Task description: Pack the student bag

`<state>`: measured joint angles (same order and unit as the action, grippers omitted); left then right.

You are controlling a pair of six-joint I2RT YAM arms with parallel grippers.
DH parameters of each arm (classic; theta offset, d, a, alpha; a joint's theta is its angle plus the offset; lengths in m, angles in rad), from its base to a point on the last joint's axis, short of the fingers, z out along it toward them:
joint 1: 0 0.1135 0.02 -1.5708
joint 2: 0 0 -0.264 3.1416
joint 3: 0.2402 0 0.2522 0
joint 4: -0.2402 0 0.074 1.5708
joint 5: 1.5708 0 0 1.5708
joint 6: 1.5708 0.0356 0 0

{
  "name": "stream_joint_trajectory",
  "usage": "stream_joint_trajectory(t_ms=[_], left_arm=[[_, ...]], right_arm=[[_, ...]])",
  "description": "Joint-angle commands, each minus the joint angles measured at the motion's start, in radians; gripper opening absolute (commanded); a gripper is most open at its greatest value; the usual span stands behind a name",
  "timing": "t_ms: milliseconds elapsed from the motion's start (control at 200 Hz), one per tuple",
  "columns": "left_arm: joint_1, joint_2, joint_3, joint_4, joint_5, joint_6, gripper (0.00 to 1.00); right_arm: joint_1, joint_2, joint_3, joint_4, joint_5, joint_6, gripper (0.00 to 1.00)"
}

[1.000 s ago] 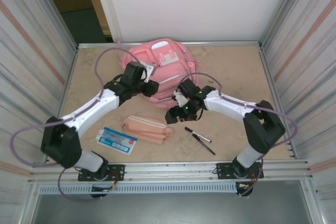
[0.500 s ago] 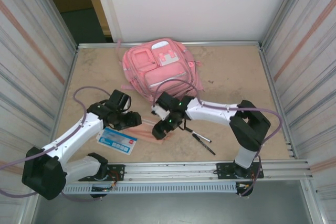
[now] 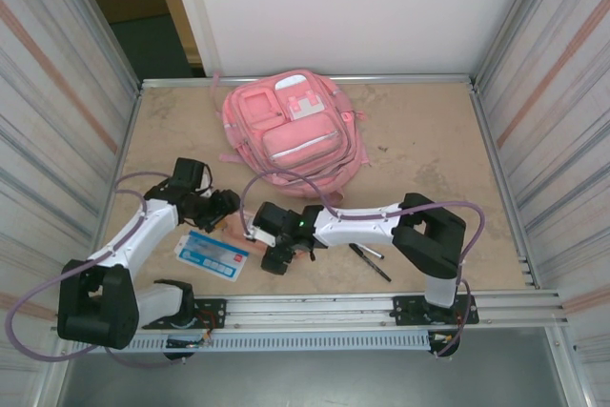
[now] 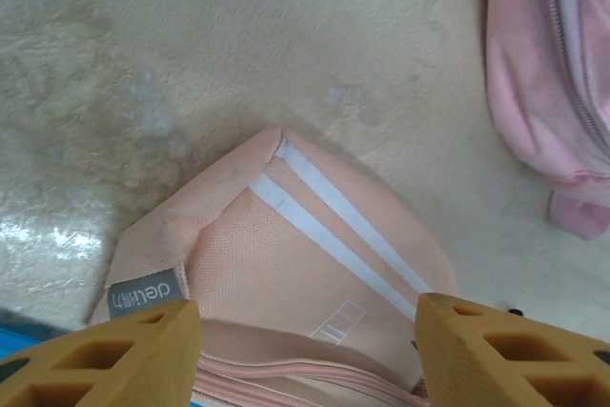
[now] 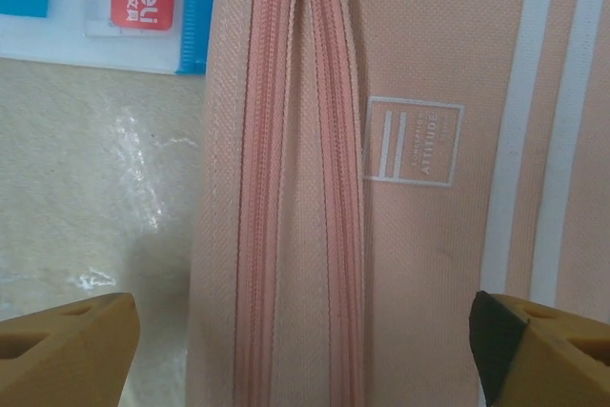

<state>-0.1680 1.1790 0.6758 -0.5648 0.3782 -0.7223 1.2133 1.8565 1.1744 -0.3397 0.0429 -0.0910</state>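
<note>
- Beige mottled tabletop [image 3: 429, 140], ribbed metal walls around it.
- student bag [image 3: 291, 131]: pink padded fabric with zipped pockets, lying flat well beyond both sets of fingers.
- pencil pouch [image 4: 305, 245]: peach weave, white stripes, twin zips, directly under both grippers.
- left gripper [image 4: 305, 331]: arm bent low, fingers spread, gripping nothing.
- right gripper [image 5: 305, 331]: arm stretched leftward, fingers wide apart, empty.

Right pincer [image 5: 303, 350] is spread wide, with an orange fingertip [image 5: 67, 345] in each lower corner straddling the peach pencil pouch [image 5: 419, 264]. The pouch lies flat on the bench [image 5: 86, 188]. Twin zippers [image 5: 300, 188] run lengthwise down the pouch's left half. A white printed logo square [image 5: 413, 142] sits just right of them, and two white stripes [image 5: 534, 121] run further right. A blue-and-white packet [image 5: 105, 7] (red "deli" label) sits at the pouch's upper left, its edge touching or tucked under; I can't tell which.
</note>
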Motion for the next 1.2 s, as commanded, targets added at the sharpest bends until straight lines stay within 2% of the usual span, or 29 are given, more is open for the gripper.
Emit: stream_joint_trajectory(t_ms=[0, 185, 241, 376, 511, 671, 752, 927, 1012, 1112, 1193], left_arm=[[0.013, -0.029, 0.007, 0.022, 0.05, 0.001, 0.62], [0.013, -0.034, 0.005, 0.029, 0.066, 0.006, 0.62], [0.013, -0.037, 0.006, 0.029, 0.08, 0.008, 0.63], [0.014, -0.011, 0.008, 0.043, 0.123, 0.009, 0.64], [-0.009, 0.018, 0.014, 0.041, 0.145, 0.008, 0.64], [-0.016, 0.032, -0.004, 0.072, 0.114, -0.001, 0.65], [-0.021, 0.065, -0.011, 0.115, 0.135, -0.016, 0.65], [-0.104, 0.195, -0.036, 0.299, 0.172, -0.089, 0.61], [-0.146, 0.234, -0.03, 0.296, 0.101, -0.115, 0.58], [-0.151, 0.246, -0.055, 0.286, -0.001, -0.15, 0.54], [-0.152, 0.257, -0.07, 0.289, -0.07, -0.143, 0.46]], right_arm=[[0.02, 0.045, -0.018, 0.02, 0.044, -0.017, 0.86], [0.027, 0.058, -0.061, 0.058, 0.147, 0.021, 0.73], [0.025, 0.042, -0.074, 0.078, 0.17, 0.042, 0.65], [0.006, -0.016, -0.127, 0.14, 0.182, 0.114, 0.52], [-0.032, -0.09, -0.177, 0.196, 0.132, 0.229, 0.45], [-0.074, -0.147, -0.253, 0.293, 0.035, 0.309, 0.43], [-0.077, -0.143, -0.268, 0.328, 0.003, 0.33, 0.43], [-0.068, -0.101, -0.238, 0.353, -0.051, 0.35, 0.42], [-0.068, -0.087, -0.222, 0.362, -0.068, 0.364, 0.42], [-0.067, -0.08, -0.211, 0.361, -0.078, 0.364, 0.43], [-0.067, -0.085, -0.213, 0.37, -0.099, 0.37, 0.45]])
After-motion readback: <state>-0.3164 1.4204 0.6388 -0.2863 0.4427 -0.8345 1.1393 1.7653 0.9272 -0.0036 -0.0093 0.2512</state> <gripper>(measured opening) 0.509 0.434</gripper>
